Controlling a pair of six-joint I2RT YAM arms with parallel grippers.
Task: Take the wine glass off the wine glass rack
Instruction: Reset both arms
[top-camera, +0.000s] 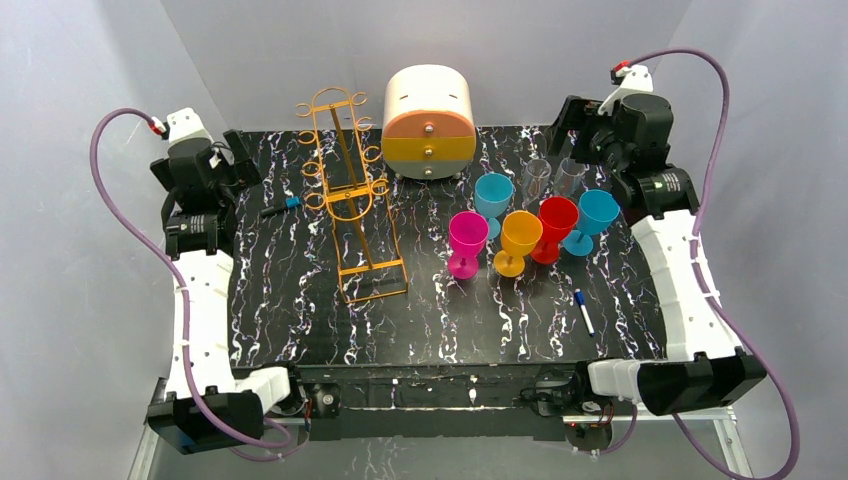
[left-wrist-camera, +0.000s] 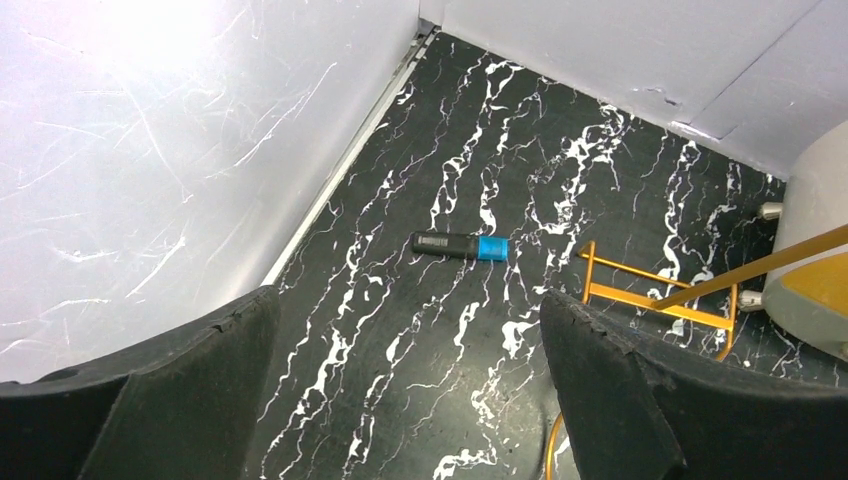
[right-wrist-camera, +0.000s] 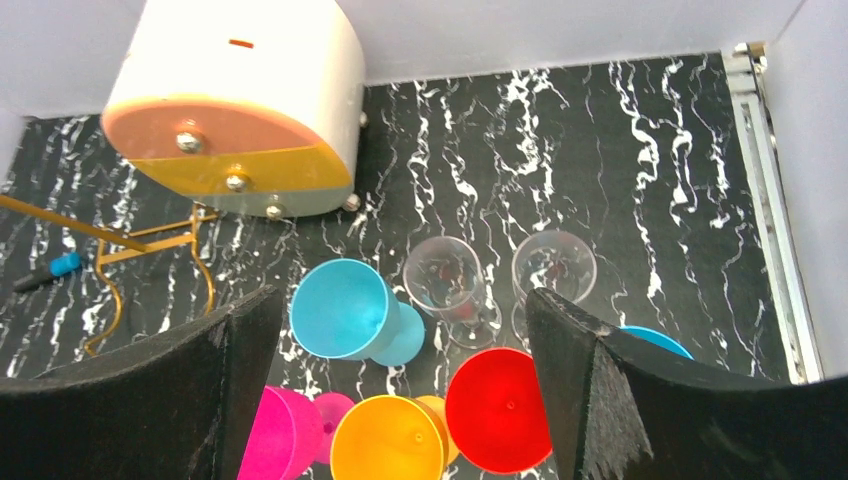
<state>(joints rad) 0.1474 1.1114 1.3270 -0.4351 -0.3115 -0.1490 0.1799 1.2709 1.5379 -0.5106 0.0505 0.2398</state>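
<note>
left gripper (left-wrist-camera: 405, 400) hangs at the far left corner with its jaws wide apart and nothing between them; below it lies only a black-and-blue stick (left-wrist-camera: 460, 245). just right of that is the rack (top-camera: 352, 197). its long axis runs, in the overhead view, from the rectangular base nearest the arms to the scroll ends at the far side, beside the box (top-camera: 429, 120). its rails carry no glass that i can see. the glasses (top-camera: 519, 242) all stand on the table (top-camera: 300, 320) right of centre, well apart from the rack, in a close group: pink, orange, red, two blue, two clear (mouths up, stems vertical). right gripper (right-wrist-camera: 400, 400) hovers over that group, jaws also spread and gripping nothing.

so the lift-off looks done. judging by this, the next move calls only for both arms to stay clear of the glasses.
</note>
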